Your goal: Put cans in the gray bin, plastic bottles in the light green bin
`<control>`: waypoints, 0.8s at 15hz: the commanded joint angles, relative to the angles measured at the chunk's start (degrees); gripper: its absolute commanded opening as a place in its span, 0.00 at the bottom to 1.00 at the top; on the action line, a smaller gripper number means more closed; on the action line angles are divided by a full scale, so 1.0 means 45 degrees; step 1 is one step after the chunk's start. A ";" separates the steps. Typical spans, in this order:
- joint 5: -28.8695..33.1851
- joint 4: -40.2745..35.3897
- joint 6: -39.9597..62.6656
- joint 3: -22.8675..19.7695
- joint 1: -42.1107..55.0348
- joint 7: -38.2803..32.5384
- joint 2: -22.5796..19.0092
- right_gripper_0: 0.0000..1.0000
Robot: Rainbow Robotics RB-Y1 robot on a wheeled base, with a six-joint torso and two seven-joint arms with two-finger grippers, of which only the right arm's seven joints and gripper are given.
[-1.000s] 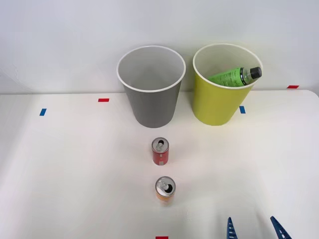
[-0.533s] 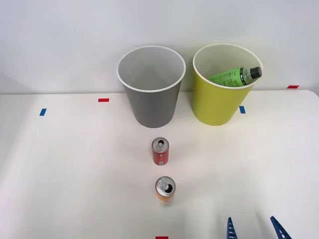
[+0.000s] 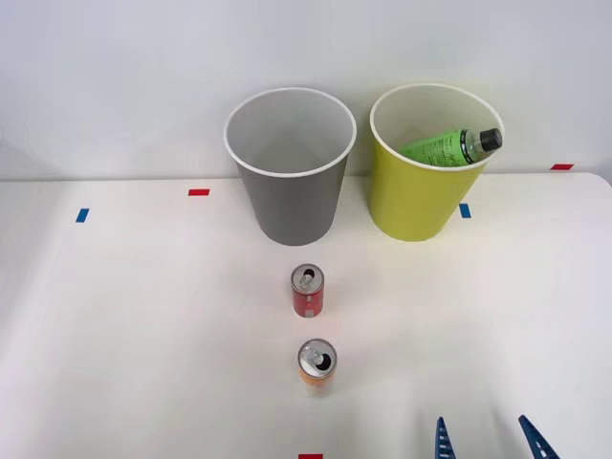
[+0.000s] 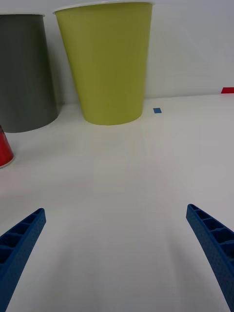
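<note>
Blue-fingered right claw (image 3: 486, 438) hovers spread wide over bare table (image 3: 143, 335).

Bare table (image 3: 478, 316) between pincer (image 3: 487, 438) and bins.

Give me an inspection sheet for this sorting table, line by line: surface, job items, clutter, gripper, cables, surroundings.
Surface: white table, with red and blue tape marks stuck on it.
Job's things: gray bin upright, nothing seen inside; light green bin upright beside it, holding the plastic bottle, which leans on its rim. Red can and orange can stand upright on the table in front of the gray bin, the orange one nearer the robot.
Clutter: nothing seen.
Grippers: right gripper open, empty, at the near edge, to the right of the cans.
Cables: nothing seen.
Surroundings: plain white wall behind the bins.
</note>
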 commanded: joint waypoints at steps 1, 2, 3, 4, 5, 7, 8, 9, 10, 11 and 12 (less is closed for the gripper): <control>0.0000 0.0000 0.0000 0.0000 0.0000 0.0000 0.0000 1.00; 0.0000 0.0000 0.0000 0.0000 0.0000 0.0000 0.0000 1.00; 0.0000 0.0000 0.0000 0.0000 0.0000 0.0000 0.0000 1.00; 0.0000 0.0000 0.0000 0.0000 0.0000 0.0000 0.0000 1.00; 0.0000 0.0000 0.0000 0.0000 0.0000 0.0000 0.0000 1.00; 0.0000 0.0000 0.0000 0.0000 0.0000 0.0000 0.0000 1.00; 0.0000 0.0000 0.0000 0.0000 0.0000 0.0000 0.0000 1.00; 0.0000 0.0000 0.0000 0.0000 0.0000 0.0000 0.0000 1.00; 0.0000 0.0547 0.0215 -0.0019 -0.0254 0.0000 -0.0098 1.00; 0.0059 0.0664 0.0117 0.0078 -0.0391 0.0000 -0.0332 1.00; 0.0078 0.0547 0.0000 0.0195 -0.0410 0.0020 -0.0605 1.00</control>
